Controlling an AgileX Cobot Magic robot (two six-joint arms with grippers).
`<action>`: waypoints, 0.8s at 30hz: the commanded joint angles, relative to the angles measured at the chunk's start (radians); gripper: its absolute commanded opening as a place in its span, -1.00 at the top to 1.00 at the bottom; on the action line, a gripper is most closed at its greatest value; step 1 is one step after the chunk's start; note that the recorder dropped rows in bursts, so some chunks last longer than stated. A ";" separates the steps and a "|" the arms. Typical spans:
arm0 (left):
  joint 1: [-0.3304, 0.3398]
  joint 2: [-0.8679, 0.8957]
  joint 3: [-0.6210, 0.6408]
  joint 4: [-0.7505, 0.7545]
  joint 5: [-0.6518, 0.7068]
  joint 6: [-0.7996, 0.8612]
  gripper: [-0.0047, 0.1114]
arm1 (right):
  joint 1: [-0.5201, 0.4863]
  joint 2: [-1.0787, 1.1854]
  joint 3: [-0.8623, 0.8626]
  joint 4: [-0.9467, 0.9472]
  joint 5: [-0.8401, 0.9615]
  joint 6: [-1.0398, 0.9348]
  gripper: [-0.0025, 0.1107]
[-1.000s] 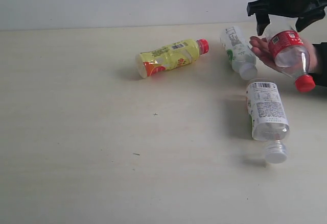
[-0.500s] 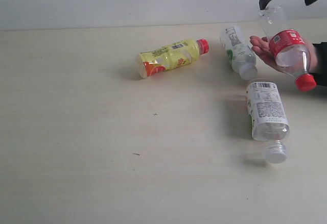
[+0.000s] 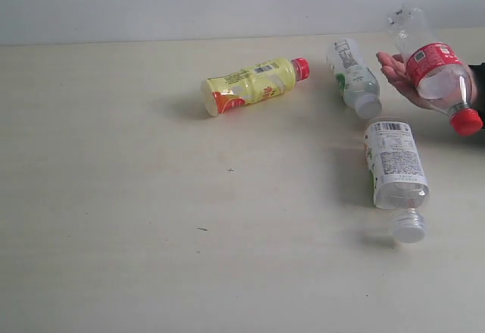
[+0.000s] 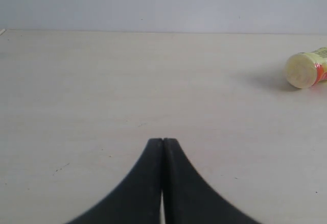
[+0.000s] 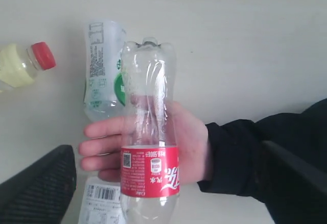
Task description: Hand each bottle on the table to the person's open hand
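Note:
The clear bottle with red label and red cap [image 3: 436,71] lies across the person's open hand [image 3: 394,71] at the right edge of the table [image 3: 151,196]. In the right wrist view that red-labelled bottle [image 5: 149,132] rests on the palm [image 5: 191,142]. My right gripper [image 5: 167,150] hangs above it, open, its fingers [image 5: 41,183] wide apart and clear of the bottle. It is out of the exterior view. The yellow bottle [image 3: 254,84] and two white-labelled bottles [image 3: 352,77] [image 3: 395,162] lie on the table. My left gripper [image 4: 162,142] is shut and empty above bare table.
A black sleeve [image 5: 245,152] runs from the hand off the right side. The yellow bottle's base [image 4: 305,69] shows far off in the left wrist view. A pale wall backs the table.
My right gripper has let go of the red-labelled bottle and risen out of the exterior view. The bottle stays on the hand, which has shifted slightly right.

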 commanded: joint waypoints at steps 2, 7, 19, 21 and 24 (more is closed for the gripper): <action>0.004 -0.007 0.000 -0.007 -0.008 -0.004 0.92 | -0.003 -0.083 0.031 0.092 0.052 -0.032 -0.62; 0.004 -0.007 0.000 -0.007 -0.008 -0.004 0.92 | -0.003 -0.162 0.112 0.131 0.052 -0.068 -0.62; 0.004 -0.007 0.000 -0.007 -0.008 -0.004 0.92 | -0.003 -0.329 0.270 0.145 0.052 -0.045 -0.62; 0.004 -0.007 0.000 -0.007 -0.008 -0.004 0.92 | -0.003 -0.347 0.277 0.145 0.052 -0.020 -0.62; 0.004 -0.007 0.000 -0.007 -0.008 -0.004 0.92 | -0.003 -0.362 0.284 0.145 0.052 -0.016 -0.62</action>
